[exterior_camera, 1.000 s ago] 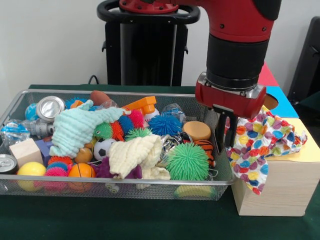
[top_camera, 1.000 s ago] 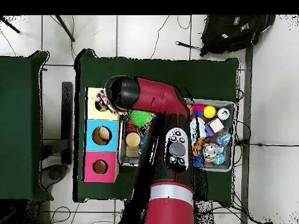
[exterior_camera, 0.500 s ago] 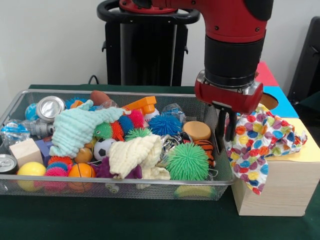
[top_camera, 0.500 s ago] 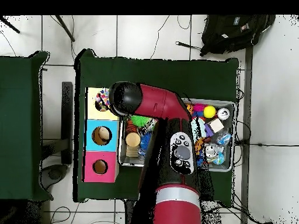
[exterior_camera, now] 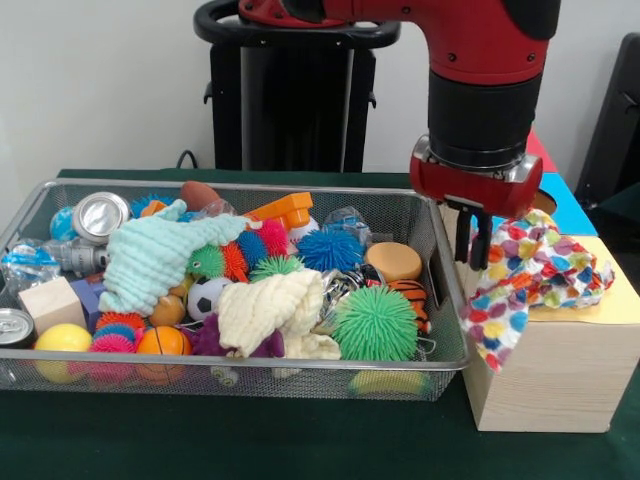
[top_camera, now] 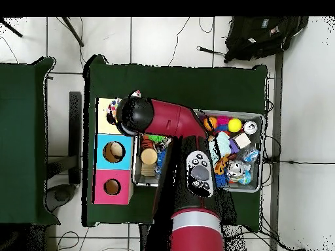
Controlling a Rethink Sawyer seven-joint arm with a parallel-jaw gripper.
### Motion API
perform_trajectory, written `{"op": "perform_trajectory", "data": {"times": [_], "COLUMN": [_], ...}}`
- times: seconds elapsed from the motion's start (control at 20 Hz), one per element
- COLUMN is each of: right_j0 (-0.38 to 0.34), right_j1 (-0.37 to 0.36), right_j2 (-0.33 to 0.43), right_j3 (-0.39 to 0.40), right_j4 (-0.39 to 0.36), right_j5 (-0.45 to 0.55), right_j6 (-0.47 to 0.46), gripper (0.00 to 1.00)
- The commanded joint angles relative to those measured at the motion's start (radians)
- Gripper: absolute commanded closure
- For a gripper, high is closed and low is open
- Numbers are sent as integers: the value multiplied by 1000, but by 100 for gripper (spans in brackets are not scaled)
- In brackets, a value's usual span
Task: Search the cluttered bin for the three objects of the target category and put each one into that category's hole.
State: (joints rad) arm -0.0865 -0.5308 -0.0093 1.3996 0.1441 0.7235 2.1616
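A white cloth with coloured spots (exterior_camera: pixel 535 275) lies bunched on the yellow top of a wooden box (exterior_camera: pixel 560 370), one corner hanging down the box's left side. My gripper (exterior_camera: pixel 480 245) stands just above the cloth's left part, fingers close together and shut on a fold of it. A mint-green cloth (exterior_camera: pixel 150 260) and a cream cloth (exterior_camera: pixel 270 310) lie on the clutter in the wire bin (exterior_camera: pixel 250 375). In the overhead view the arm's head (top_camera: pixel 134 114) covers the yellow box (top_camera: pixel 103 104); only a bit of spotted cloth (top_camera: pixel 112 112) shows, and the gripper is hidden.
Spiky balls, cans, small sports balls, wooden blocks and plastic bottles fill the bin. Beside the yellow box stand a blue box (top_camera: pixel 114 151) and a pink box (top_camera: pixel 112 187), each with a round hole. The bin's right wall (exterior_camera: pixel 445 290) stands close to the gripper.
The gripper has moved right, from beside the bin's right wall to over the yellow box's edge. The spotted cloth has been drawn right and up with it.
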Motion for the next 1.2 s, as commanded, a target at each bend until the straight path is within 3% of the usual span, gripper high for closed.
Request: {"op": "perform_trajectory", "data": {"times": [0.05,0.7,1.2], "right_j0": [5,64,79], "right_j1": [3,1,26], "right_j2": [88,83,69], "right_j3": [123,149,99], "right_j4": [-14,6,9], "right_j5": [-78,-142,-115], "right_j6": [48,102,103], "gripper": [100,100,100]}}
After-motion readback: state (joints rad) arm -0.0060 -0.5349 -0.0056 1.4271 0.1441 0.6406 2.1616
